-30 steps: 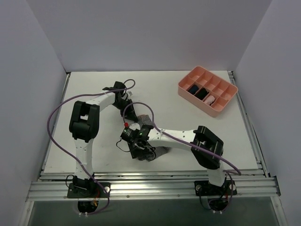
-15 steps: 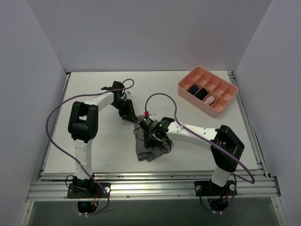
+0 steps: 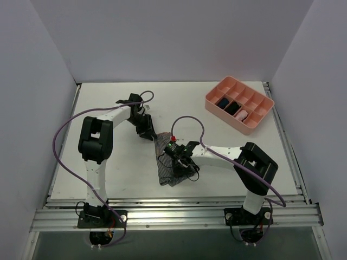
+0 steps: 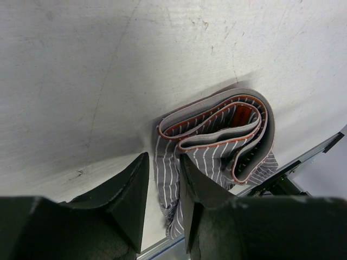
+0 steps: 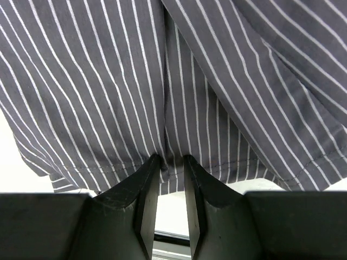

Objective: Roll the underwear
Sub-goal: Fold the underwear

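The underwear [image 3: 167,169], grey striped cloth, lies folded lengthwise at the table's middle front. In the left wrist view it [image 4: 217,127] shows as a loose coil with an orange-edged grey waistband. My left gripper [image 3: 145,129] is at its far end. Its jaws [image 4: 164,160] stand narrowly apart with a strip of the striped cloth between them. My right gripper [image 3: 182,160] is over the cloth's right side. Its jaws [image 5: 171,160] are pinched on the hem of the underwear [image 5: 162,81], which fills that view.
A pink divided tray [image 3: 265,105] stands at the back right, holding dark rolled bundles [image 3: 222,101] and a pink one [image 3: 242,114]. Purple cables loop above both arms. White walls close the left, back and right sides.
My right gripper has moved right from the cloth's left front to its right side. The left gripper has hardly moved. The cloth lies much as before.
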Action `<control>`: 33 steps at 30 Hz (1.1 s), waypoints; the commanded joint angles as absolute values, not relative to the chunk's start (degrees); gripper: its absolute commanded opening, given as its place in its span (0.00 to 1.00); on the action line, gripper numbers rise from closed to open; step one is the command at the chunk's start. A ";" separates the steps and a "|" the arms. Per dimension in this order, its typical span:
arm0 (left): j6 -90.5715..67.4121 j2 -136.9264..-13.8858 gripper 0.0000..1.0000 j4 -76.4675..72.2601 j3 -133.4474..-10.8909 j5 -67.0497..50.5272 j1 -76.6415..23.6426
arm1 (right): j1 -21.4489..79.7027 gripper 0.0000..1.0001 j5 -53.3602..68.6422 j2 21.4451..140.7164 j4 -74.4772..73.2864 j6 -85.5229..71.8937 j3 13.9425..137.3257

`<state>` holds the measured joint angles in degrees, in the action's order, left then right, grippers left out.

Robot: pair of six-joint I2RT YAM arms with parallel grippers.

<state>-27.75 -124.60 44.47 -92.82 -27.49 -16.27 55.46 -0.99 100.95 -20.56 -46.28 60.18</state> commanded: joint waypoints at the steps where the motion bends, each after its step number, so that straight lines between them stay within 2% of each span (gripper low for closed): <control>1: -26.54 -124.37 0.37 44.56 -94.39 -26.90 -15.29 | 55.20 0.21 -3.51 100.81 -22.76 -45.71 59.50; 14: -25.58 -123.58 0.37 43.25 -96.86 -29.17 -14.77 | 52.38 0.22 -5.01 99.32 -26.98 -40.25 59.94; 21: -23.91 -122.52 0.37 42.89 -97.29 -30.32 -14.94 | 50.98 0.23 -5.27 95.01 -31.29 -39.46 67.48; 25: -25.05 -122.08 0.37 42.98 -98.61 -30.67 -15.12 | 45.80 0.29 -6.49 93.17 -32.60 -39.81 69.08; 33: -28.21 -124.19 0.37 50.01 -105.90 -28.57 -17.93 | 35.16 0.35 -7.82 92.29 -33.66 -41.39 64.17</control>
